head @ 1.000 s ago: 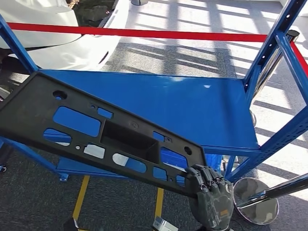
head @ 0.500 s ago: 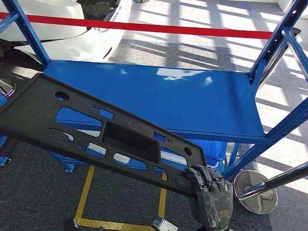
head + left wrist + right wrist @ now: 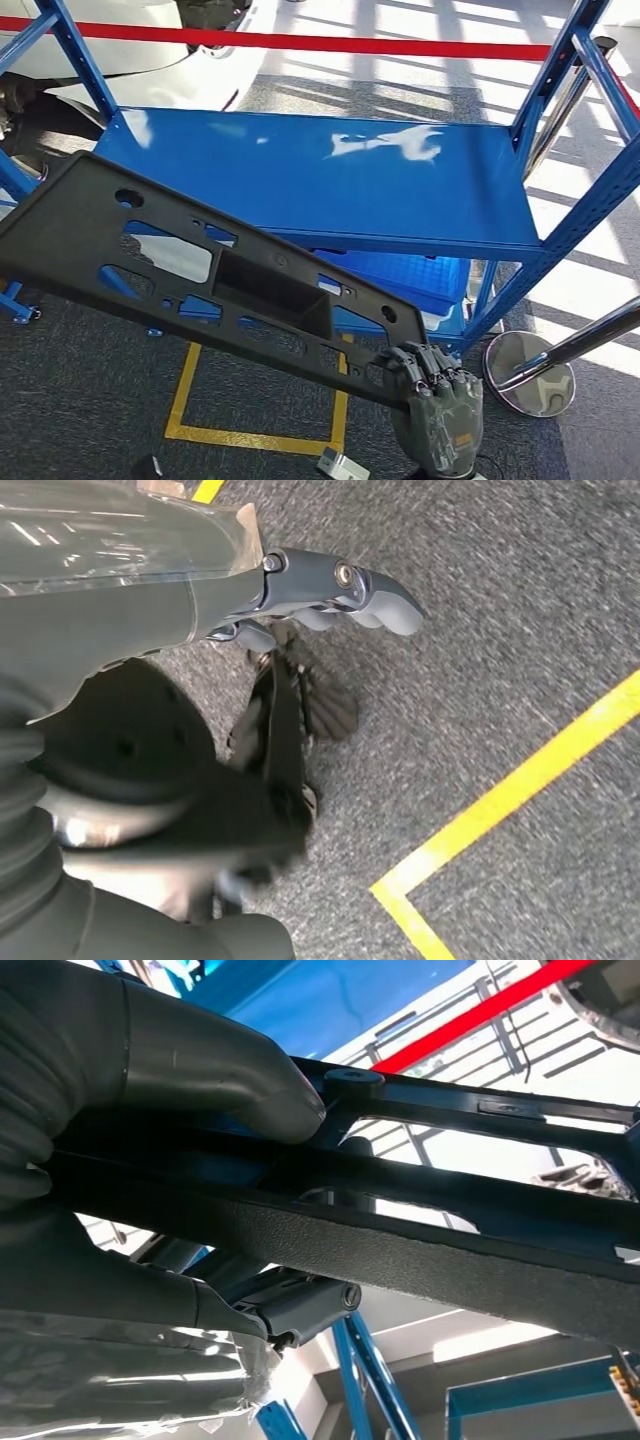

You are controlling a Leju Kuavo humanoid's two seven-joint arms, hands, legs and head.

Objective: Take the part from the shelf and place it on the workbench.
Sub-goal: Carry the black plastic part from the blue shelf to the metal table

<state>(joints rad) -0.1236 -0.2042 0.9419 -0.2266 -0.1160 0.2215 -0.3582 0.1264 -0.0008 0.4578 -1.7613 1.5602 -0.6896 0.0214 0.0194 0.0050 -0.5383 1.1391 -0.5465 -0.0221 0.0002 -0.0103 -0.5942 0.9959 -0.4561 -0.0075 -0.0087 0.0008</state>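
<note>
Right hand [image 3: 438,418] fingers [image 3: 423,372] clamp the black part's [image 3: 189,265] near corner.

right robot hand [image 3: 436,420] clamped, thumb across

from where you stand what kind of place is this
Probably a factory or workshop demo floor: a blue steel shelf rack, yellow tape lines on grey carpet, a red barrier belt, and a long black plastic part held by the right hand.
</note>
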